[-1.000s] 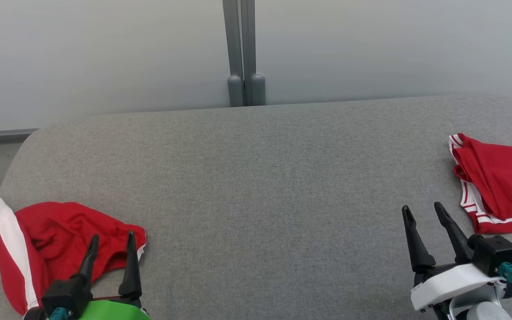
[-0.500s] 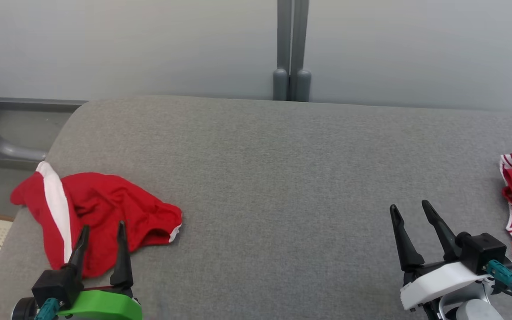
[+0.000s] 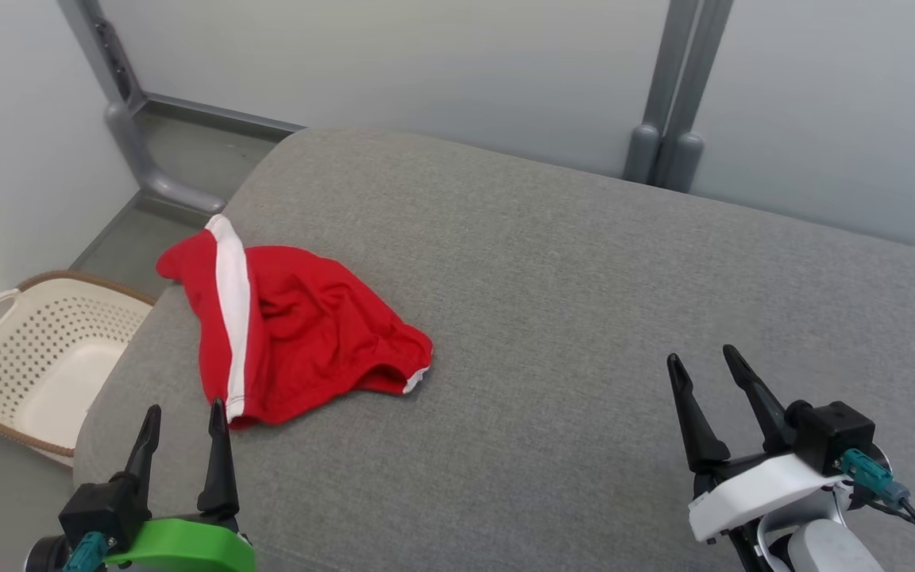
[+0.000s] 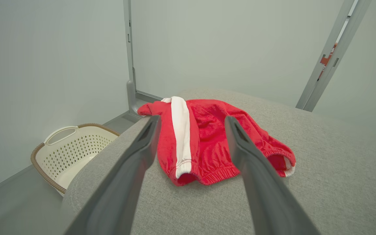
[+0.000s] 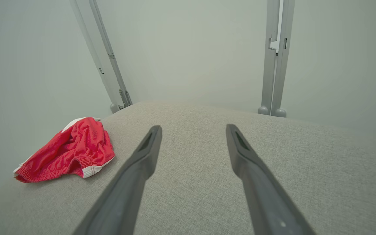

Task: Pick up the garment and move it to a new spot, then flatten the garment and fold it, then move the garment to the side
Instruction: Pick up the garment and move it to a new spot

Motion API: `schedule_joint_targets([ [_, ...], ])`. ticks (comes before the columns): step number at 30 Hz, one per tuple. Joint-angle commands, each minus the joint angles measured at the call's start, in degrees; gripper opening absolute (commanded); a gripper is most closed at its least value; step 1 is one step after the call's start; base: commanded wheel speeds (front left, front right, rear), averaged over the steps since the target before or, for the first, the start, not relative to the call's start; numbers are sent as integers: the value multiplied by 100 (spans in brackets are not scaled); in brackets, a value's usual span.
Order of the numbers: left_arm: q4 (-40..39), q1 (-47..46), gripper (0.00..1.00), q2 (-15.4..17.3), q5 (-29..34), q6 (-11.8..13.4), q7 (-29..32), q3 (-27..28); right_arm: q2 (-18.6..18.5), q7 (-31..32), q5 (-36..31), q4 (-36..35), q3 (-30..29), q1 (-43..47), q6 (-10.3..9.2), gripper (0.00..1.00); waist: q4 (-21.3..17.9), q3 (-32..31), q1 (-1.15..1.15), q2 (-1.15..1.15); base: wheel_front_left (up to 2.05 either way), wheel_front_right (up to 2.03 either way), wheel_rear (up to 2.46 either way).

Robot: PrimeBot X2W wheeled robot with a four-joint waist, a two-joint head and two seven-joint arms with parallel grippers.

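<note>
Garment (image 3: 299,334): red, crumpled (white side stripe), near the table's (image 3: 584,278) left edge.
Handling: probably light, floppy; pinch the elastic hem (image 4: 219,172).
Left end effector (image 3: 186,407): spread, empty.
Right end effector (image 3: 701,354): spread, empty.

Left gripper (image 3: 185,409) and right gripper (image 3: 701,356) both spread wide, fingers empty
</note>
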Motion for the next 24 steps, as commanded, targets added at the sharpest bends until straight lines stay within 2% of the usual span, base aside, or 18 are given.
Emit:
schedule_joint_targets([
  [1,16,-99,100,-21,-5,-7,-15,11,-45,-16,-38,17,-1,-50,1,100,427,105,0,0,0,0,0],
  [9,165,-193,100,-20,-77,-43,-13,46,-68,-16,-88,-41,95,-155,1,100,497,170,0,0,0,0,0],
  [13,326,-527,100,104,-286,-76,316,8,-105,-16,-129,-159,144,-222,1,100,370,277,0,0,0,0,0],
  [17,483,-1066,100,355,-609,-111,1116,-55,-164,-16,-180,-266,188,-322,1,100,163,466,0,0,0,0,0],
  [19,659,-1314,100,498,-898,-139,1825,-145,-192,-16,-186,-305,221,-396,1,100,19,594,0,0,0,0,0],
  [21,713,-1657,100,805,-1057,-134,2308,-181,-208,-16,-208,-339,284,-494,1,100,-159,737,0,0,0,0,0],
  [24,936,-1968,100,980,-1478,-147,3110,-361,-233,-16,-219,-348,335,-627,1,100,-421,931,0,0,0,0,0],
])
